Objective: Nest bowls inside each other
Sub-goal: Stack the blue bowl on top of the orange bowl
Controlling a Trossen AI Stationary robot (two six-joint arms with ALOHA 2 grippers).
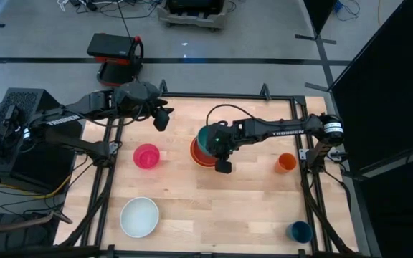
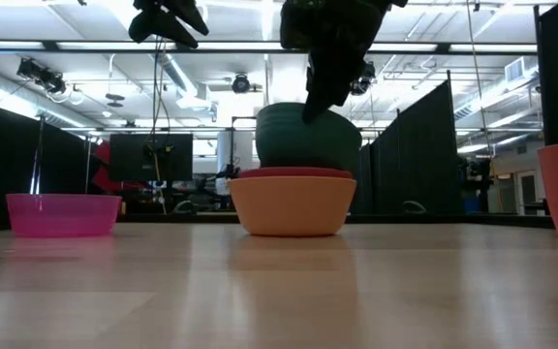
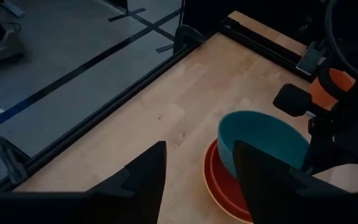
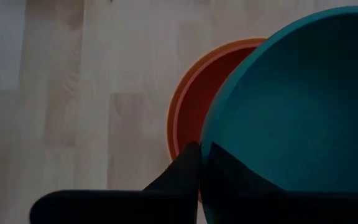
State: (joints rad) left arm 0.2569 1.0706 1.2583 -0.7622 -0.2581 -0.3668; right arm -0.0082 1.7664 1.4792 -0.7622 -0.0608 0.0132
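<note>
Teal bowl point(image 4: 303, 106), light, stiff, slick plastic (best pinched at rim), hangs tilted over red-orange bowl point(image 4: 194, 106), rim clamped between right gripper's point(image 4: 201, 163) closed fingers

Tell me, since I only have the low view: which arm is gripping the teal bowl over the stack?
Observer: The right arm. In its wrist view, the right gripper is shut on the rim of the teal bowl.
Operator: Any bowls outside my view?
Observer: Yes. A white bowl sits alone on the left arm's side, apart from the pink bowl.
Operator: And the other gripper?
Observer: The left gripper hangs open and empty, off to the stack's side.
</note>
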